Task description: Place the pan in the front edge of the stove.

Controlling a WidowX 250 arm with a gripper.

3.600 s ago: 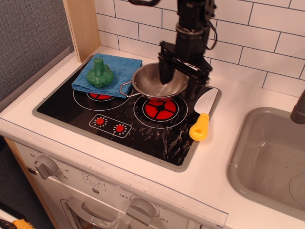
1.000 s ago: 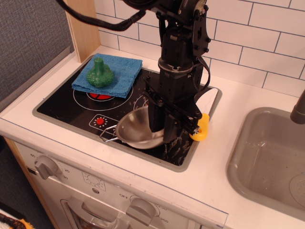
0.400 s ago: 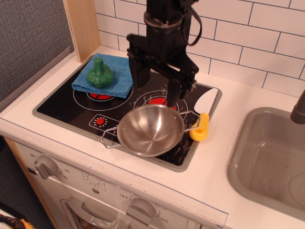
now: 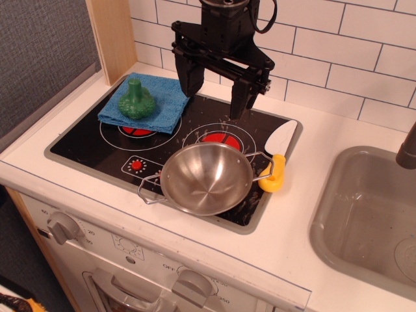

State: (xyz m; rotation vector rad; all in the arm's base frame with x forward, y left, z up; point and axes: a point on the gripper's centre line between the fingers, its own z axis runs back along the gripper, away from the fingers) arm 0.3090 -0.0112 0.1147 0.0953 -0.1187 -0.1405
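The shiny steel pan (image 4: 206, 177) with two wire loop handles sits on the black stove (image 4: 91, 140) at its front edge, right of the two red dials and in front of the right burner (image 4: 218, 138). My gripper (image 4: 213, 94) is open and empty. It hangs above the back of the stove, well clear of the pan, with its two black fingers (image 4: 239, 97) spread wide.
A green toy vegetable (image 4: 135, 98) stands on a blue cloth (image 4: 168, 97) over the left burner. A yellow-handled white spatula (image 4: 275, 164) lies at the stove's right edge, close to the pan's right handle. A grey sink (image 4: 364, 214) is at the right. Oven knobs are below.
The gripper carried the pan from the back right burner to the front edge, let it go and opened. Since 0.4 s ago it has risen and moved back.
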